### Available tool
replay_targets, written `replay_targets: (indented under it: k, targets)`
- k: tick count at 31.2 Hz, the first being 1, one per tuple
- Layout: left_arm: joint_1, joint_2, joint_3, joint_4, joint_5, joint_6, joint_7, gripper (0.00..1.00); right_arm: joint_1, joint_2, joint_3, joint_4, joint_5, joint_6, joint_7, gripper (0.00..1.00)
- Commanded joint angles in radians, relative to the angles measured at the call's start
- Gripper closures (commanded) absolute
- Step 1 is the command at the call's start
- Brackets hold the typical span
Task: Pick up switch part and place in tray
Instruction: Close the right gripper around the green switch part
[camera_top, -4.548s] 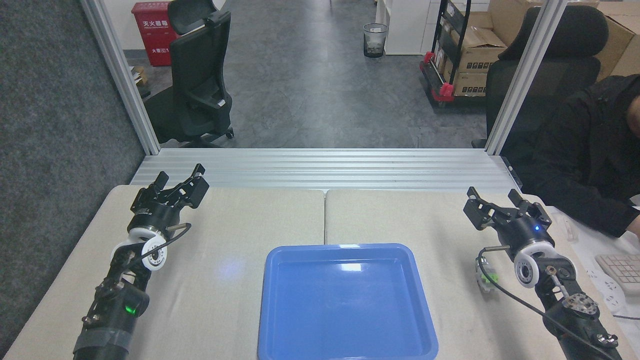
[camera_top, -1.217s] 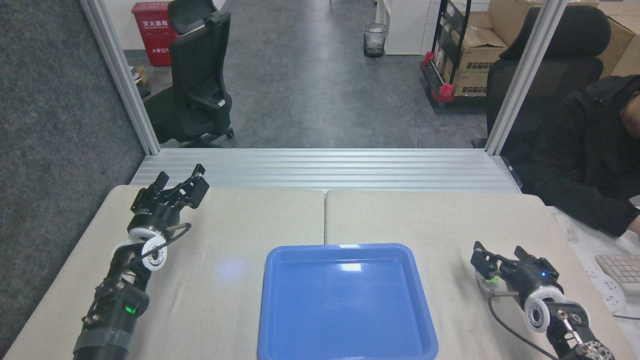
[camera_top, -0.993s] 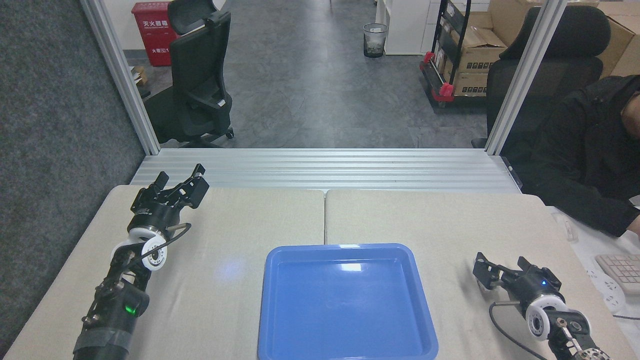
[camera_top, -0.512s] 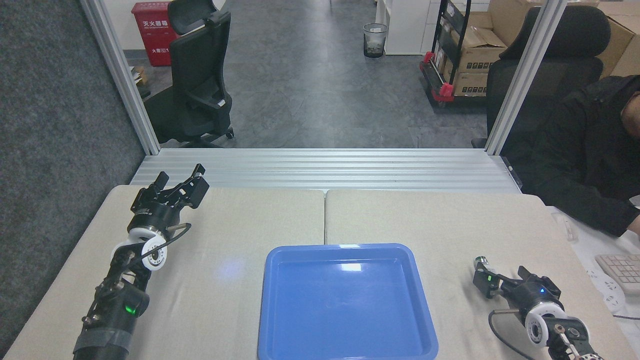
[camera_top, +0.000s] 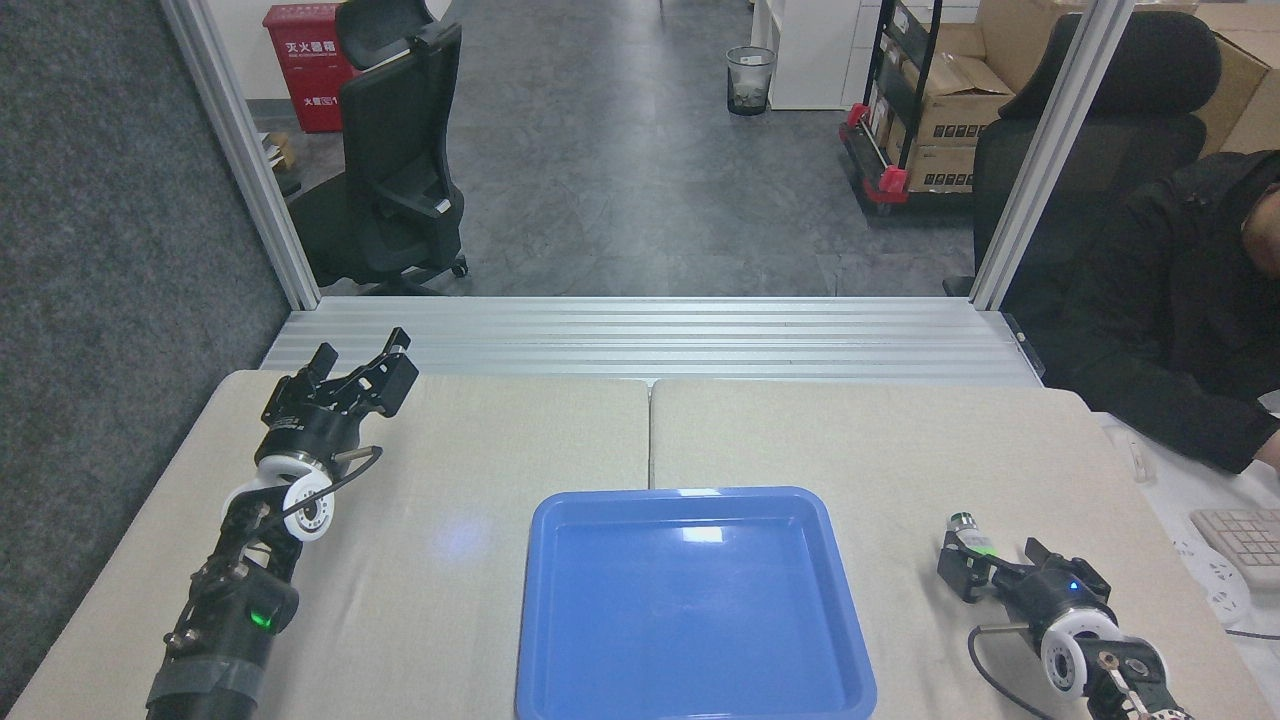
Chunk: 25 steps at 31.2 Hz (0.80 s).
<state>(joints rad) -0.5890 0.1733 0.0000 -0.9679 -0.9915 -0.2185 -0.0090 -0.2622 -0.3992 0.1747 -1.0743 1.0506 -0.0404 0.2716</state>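
Observation:
The switch part sits on the beige table right of the tray, with its dark cap pointing away and a green block near its base. My right gripper is low over the table just on the near side of it and open. Its left finger is close beside the part's near end; I cannot tell whether they touch. The blue tray lies at the middle front with nothing in it. At the far left of the table my left gripper is open and holds nothing.
A person in a black jacket sits at the right, next to a white side table with a keyboard. A ribbed aluminium rail runs along the table's far edge. A seam splits the tabletop.
My right gripper came down from the far right of the table and drew back toward the near edge, staying open. The switch part now shows just ahead of its fingers. The left arm stayed still.

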Motion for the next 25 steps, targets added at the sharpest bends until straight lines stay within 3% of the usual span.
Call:
replay_targets:
  k: [1,4,16,19,25]
  targets:
    - [0.0,0.0,-0.025,0.0,0.001,0.001,0.0,0.0,0.0,0.017,0.012,0.011,-0.004,-0.016,-0.002,0.18]
    - [0.0,0.0,-0.023,0.0,0.001,0.001,0.0,0.0,0.008,0.023,0.011,0.011,-0.012,-0.041,-0.002,0.33]
    - [0.0,0.0,-0.023,0.0,0.001,0.001,0.0,0.0,0.02,0.045,0.009,0.011,-0.014,-0.055,0.009,0.39]
    - [0.0,0.0,-0.023,0.0,0.001,0.001,0.0,0.0,0.021,0.043,0.006,0.01,-0.014,-0.059,0.009,0.59]
    - [0.0,0.0,-0.023,0.0,0.001,0.001,0.001,0.0,0.02,0.031,-0.006,0.007,-0.015,-0.059,0.006,0.76]
